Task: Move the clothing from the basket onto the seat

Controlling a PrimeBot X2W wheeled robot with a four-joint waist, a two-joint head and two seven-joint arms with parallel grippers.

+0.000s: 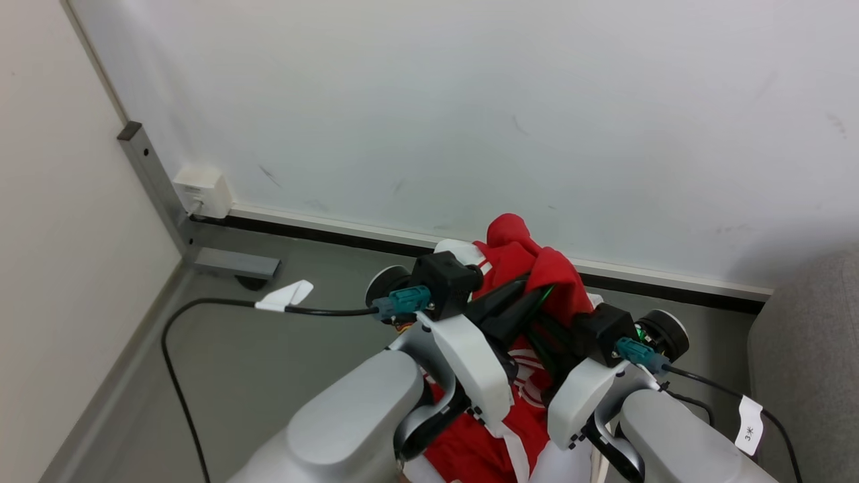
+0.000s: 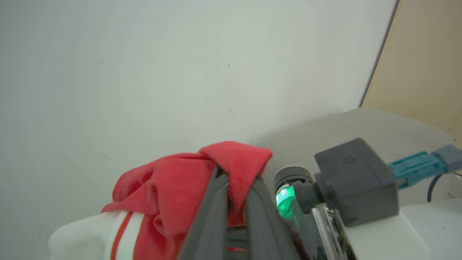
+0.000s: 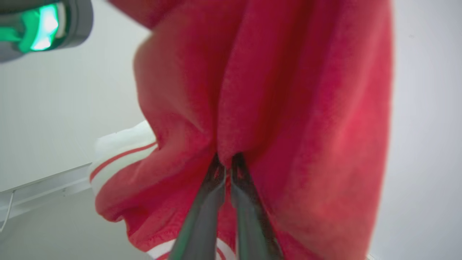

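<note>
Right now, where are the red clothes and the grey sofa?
red clothes (image 1: 530, 261), head view, the bunched top fold of red cloth.
grey sofa (image 1: 819, 349), head view, grey fabric side at the right edge.

you're looking at clothing (image 3: 288, 108) of soft, fuzzy matt cloth with smoother white bands; the seat (image 1: 812, 362) is matt grey fabric, the wall (image 1: 470, 100) smooth and scuffed, the arm casings (image 1: 470, 355) smooth pale plastic.

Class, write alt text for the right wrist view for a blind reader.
The right gripper pinches a fold of bright red clothing between its two dark fingers, close to the camera. A white band with a red stripe shows lower left, a pale wall behind, a green light top left.
</note>
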